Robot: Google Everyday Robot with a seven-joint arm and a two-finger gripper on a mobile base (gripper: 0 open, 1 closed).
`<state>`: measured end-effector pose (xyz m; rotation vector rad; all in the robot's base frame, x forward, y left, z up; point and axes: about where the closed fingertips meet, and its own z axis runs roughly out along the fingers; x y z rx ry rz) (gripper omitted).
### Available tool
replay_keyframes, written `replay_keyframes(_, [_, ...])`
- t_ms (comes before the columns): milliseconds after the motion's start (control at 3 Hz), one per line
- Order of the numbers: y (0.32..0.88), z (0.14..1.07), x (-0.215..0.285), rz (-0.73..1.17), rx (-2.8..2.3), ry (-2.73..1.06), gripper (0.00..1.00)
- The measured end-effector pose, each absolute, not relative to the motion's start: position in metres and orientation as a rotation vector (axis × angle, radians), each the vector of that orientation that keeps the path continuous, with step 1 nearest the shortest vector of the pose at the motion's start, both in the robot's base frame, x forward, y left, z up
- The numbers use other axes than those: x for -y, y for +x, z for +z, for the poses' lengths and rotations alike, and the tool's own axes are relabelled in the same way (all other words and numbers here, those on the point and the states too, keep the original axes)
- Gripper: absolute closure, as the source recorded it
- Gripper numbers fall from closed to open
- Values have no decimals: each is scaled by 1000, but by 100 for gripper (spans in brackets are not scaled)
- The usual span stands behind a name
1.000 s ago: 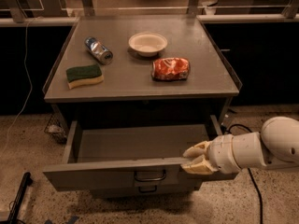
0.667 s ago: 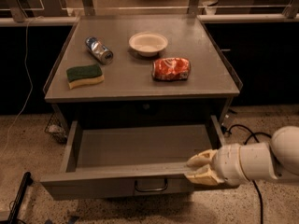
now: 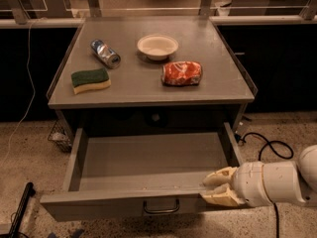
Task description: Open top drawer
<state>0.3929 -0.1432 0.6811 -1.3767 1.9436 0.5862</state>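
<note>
the top drawer (image 3: 148, 160), a shallow grey metal tray with a dark loop handle (image 3: 161, 207), sits pulled out under the smooth grey surface (image 3: 133, 86). my gripper (image 3: 204, 188) is at the drawer's right front corner, its rounded cream fingers (image 3: 223, 174) opening at the front panel.

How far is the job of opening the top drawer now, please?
Mostly done: the top drawer stands pulled far out, its tray floor in view. In hand: the pincer sits at the right end of the drawer's front panel. Left: perhaps a last small pull, then the pincer should draw away.
</note>
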Motion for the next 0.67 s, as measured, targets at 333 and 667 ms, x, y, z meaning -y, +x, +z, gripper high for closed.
replay_keyframes(333, [393, 681, 143, 586, -1944, -1377, 51])
replay_keyframes(667, [393, 681, 143, 586, -1944, -1377, 20])
